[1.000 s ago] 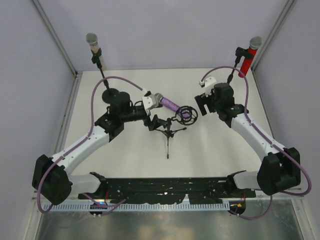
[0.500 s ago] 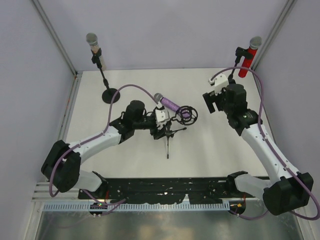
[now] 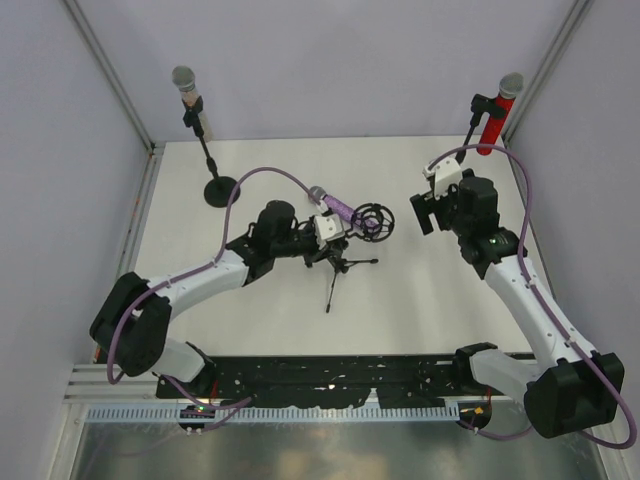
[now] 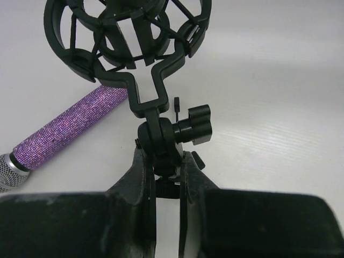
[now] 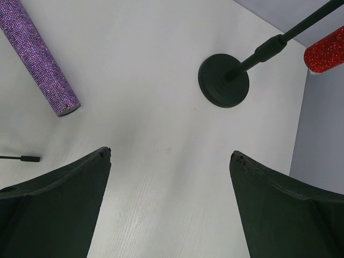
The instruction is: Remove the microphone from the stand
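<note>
A purple glitter microphone [image 3: 335,206] [image 4: 64,131] [image 5: 40,59] lies flat on the white table, its tail end beside the black shock-mount ring [image 3: 372,222] [image 4: 129,37] of a small tripod stand [image 3: 335,268]. My left gripper [image 3: 338,236] [image 4: 163,161] is shut on the stand's neck [image 4: 158,137], just under the ring's bracket and next to its black thumbscrew [image 4: 194,123]. Right of the ring, my right gripper [image 3: 420,212] [image 5: 169,153] hangs open over bare table, holding nothing.
At the back left a beige microphone [image 3: 190,92] is clipped on a tall stand with a round base [image 3: 220,190]. A red glitter microphone [image 3: 494,118] [image 5: 325,51] sits on another stand at the back right, its round base [image 5: 223,80] ahead of the right gripper. Grey walls enclose the table.
My left gripper came down to the tripod stand and shut on its neck. The stand shifted slightly. My right arm drew back a little to the right.
</note>
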